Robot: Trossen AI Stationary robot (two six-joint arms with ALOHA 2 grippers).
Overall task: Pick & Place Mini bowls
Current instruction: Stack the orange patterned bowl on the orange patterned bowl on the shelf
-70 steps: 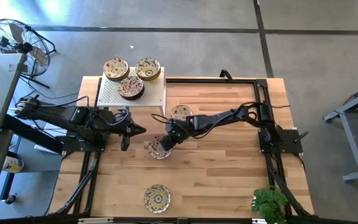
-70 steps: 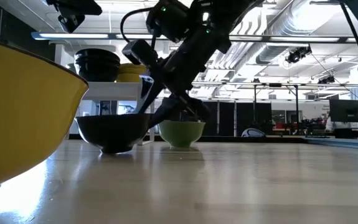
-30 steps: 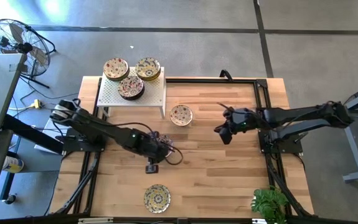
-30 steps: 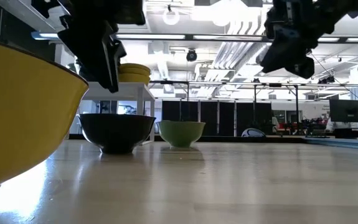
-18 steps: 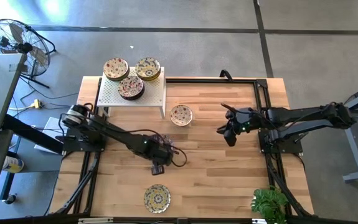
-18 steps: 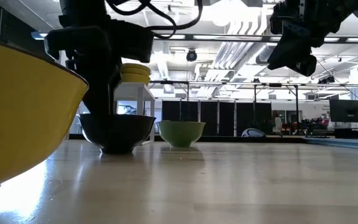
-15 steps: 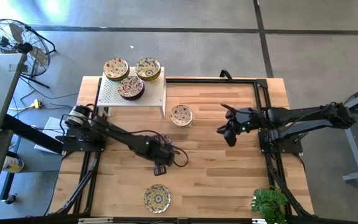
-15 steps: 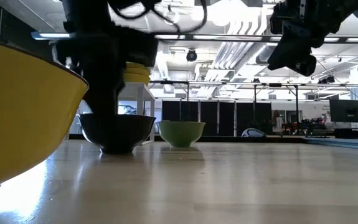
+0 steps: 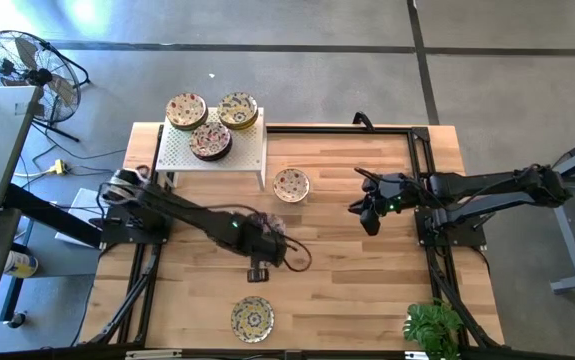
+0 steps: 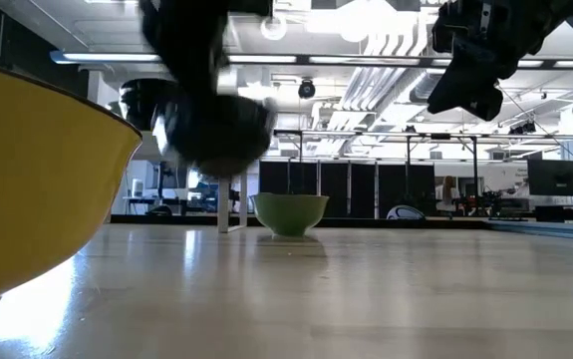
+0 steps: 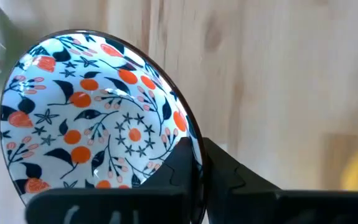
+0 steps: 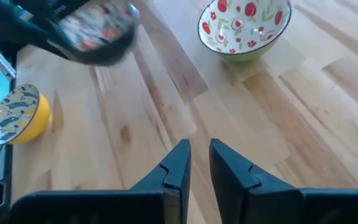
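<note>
Above mid-table, the left gripper (image 11: 194,180) had just pinched a mini bowl's (image 11: 98,118) rim and lifted it for placement.

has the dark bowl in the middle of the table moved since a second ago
Yes. The dark bowl, pinched at its rim by the left gripper, now hangs clear above the tabletop, while the green bowl beside its old spot stays put.

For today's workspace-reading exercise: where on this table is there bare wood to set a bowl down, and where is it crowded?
Bare wood lies between the green bowl and the right gripper, and right of the yellow bowl. The white rack is crowded with stacked bowls.
</note>
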